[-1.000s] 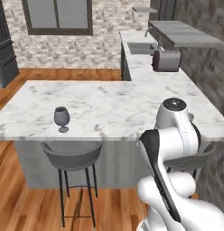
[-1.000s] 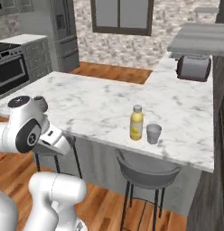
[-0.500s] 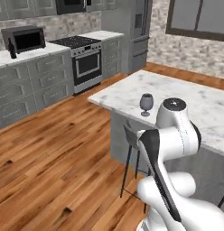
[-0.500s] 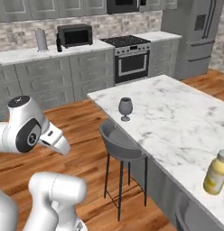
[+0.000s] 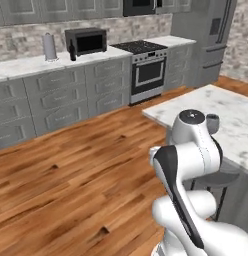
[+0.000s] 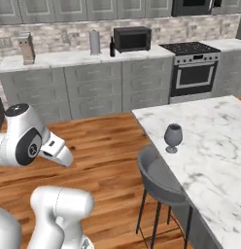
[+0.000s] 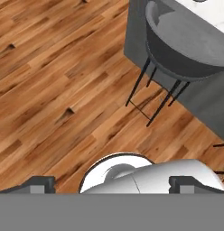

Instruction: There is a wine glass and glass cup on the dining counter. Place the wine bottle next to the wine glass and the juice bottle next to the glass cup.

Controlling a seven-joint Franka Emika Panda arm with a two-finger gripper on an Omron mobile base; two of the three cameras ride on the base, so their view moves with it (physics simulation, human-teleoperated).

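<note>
**Grey kitchen with a wood floor**

Warm brown plank floor [image 5: 71,175] fills the lower left of the left base view. Grey cabinets [image 6: 93,87] run along the back under a brick-tile wall [image 6: 59,36]. A black microwave [image 6: 132,39] sits upper centre, a steel stove [image 6: 193,70] at upper right, a grey stool [image 6: 161,182] lower right.

no readable text anywhere — the microwave [image 5: 86,41] front looks blank, seemingly — too small.

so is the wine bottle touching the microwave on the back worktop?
Apart. The right base view shows the wine bottle just in front of the microwave's left edge; the paper-towel roll stands on the bottle's other side.
</note>
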